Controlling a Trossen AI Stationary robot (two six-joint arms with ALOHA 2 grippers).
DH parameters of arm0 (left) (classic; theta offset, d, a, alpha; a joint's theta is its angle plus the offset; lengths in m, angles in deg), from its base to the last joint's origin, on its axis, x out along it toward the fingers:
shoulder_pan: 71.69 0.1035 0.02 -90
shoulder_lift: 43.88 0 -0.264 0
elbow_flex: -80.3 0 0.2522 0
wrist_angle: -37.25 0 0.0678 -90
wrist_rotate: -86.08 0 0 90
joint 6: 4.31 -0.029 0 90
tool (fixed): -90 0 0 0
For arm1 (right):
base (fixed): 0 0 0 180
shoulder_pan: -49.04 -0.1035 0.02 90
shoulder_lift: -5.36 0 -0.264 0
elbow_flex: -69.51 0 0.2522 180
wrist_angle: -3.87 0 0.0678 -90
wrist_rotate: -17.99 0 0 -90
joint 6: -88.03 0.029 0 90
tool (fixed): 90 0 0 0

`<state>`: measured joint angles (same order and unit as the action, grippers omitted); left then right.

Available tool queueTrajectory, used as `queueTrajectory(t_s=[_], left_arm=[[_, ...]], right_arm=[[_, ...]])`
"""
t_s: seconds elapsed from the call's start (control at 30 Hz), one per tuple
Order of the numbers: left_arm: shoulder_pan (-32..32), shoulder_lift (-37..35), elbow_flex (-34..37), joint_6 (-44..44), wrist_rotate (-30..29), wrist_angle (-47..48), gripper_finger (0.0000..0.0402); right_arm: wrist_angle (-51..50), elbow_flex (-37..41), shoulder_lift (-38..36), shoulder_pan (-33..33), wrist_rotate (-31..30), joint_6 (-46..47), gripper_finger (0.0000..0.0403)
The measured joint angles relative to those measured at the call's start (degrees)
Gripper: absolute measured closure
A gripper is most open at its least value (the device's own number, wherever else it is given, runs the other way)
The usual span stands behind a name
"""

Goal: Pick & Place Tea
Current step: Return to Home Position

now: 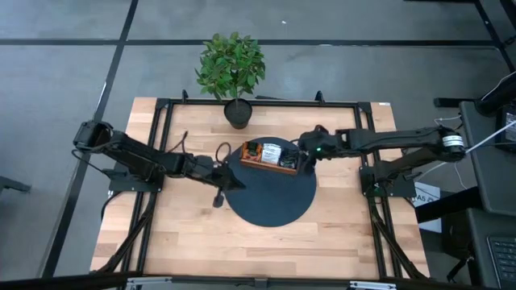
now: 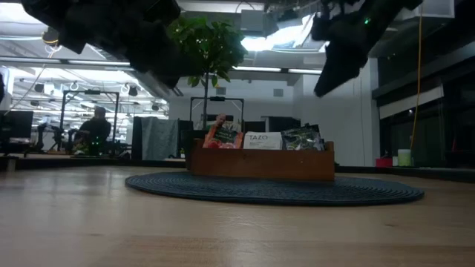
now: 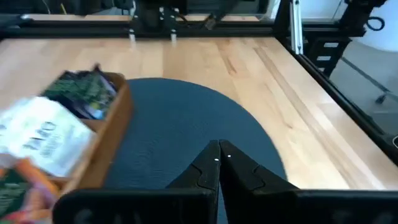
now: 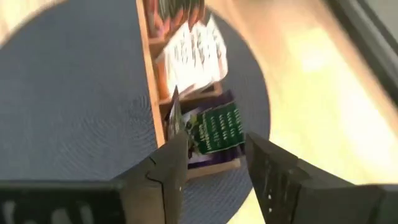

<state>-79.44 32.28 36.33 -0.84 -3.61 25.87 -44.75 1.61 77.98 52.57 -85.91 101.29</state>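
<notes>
The tea sachets stand upright in a long wooden tray (image 1: 270,158) on a round dark mat (image 1: 274,201): orange ones (image 2: 220,135) at the left end, white ones (image 2: 263,140) in the middle, dark green ones (image 2: 302,138) at the right end. My right gripper (image 4: 214,155) hangs open above the tray's right end, fingers slanting down, with the dark green sachets (image 4: 217,127) showing below the gap. It holds nothing. My left gripper (image 3: 219,149) is shut and empty, hovering over the left part of the mat (image 3: 180,118) beside the tray (image 3: 115,121).
A potted plant (image 1: 232,68) stands at the table's far edge, behind the tray. A black frame (image 1: 165,121) runs around the wooden table top. Bare wood lies on the near side of the mat (image 1: 266,250). A person sits in the room beyond (image 2: 95,127).
</notes>
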Motion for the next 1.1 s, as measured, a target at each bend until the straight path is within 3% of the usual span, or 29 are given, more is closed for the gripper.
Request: queueTrajectory(t_s=[0.13,0.27,0.37,0.6,0.83,1.1], left_arm=[[6.00,-5.25,0.00,-1.23,5.87,4.04,0.0398],[11.77,-11.33,0.00,-4.56,9.56,8.83,0.0400],[14.83,-16.22,0.86,-8.24,12.90,10.29,0.0399],[23.10,-27.36,11.60,-6.46,16.25,4.57,0.0399],[29.31,-39.46,19.38,-4.86,18.72,2.51,0.0399],[30.93,-53.53,26.42,-2.74,18.66,2.37,0.0399]], right_arm=[[-0.04,0.08,-5.37,0.00,-0.04,-2.23,0.0262],[2.01,2.91,-10.67,-0.02,-2.13,-3.93,0.0338],[6.80,9.17,-15.48,0.00,-6.20,-3.44,0.0391],[23.70,24.30,-25.93,0.01,-5.54,-7.30,0.0397],[29.07,30.51,-34.16,1.58,-3.19,-10.40,0.0397],[36.43,39.42,-44.42,2.50,-2.53,-10.58,0.0397]])
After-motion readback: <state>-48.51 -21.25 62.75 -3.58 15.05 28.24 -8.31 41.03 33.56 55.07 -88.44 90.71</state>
